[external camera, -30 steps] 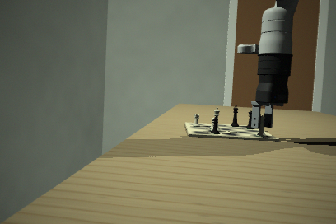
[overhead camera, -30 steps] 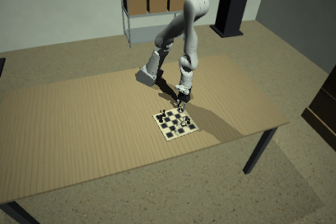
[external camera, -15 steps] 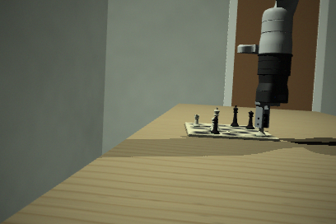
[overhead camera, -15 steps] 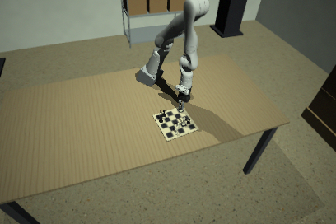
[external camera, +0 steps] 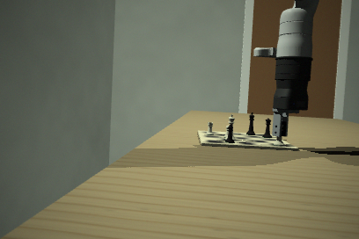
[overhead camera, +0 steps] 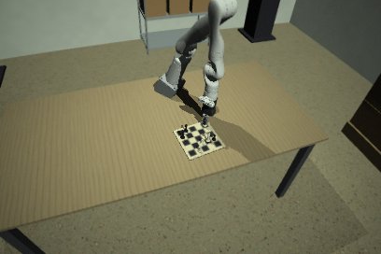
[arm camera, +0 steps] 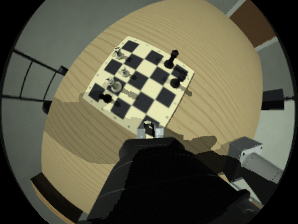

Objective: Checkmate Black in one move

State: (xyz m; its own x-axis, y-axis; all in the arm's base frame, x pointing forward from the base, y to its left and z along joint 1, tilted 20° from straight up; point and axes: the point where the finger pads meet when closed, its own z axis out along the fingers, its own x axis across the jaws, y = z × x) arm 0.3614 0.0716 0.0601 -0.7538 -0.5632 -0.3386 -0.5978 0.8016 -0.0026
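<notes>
Claw (arm camera: 152, 129) clamped on a pale chess piece (arm camera: 149, 123) at the board (arm camera: 174, 104) edge, only partly visible.

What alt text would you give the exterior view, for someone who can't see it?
A robot arm's gripper reaches straight down onto the near right edge of a small chessboard on a wooden table, shut on a piece that is mostly hidden between its fingers. Several black and white pieces stand upright on the board, with a grey wall and brown door behind.
</notes>
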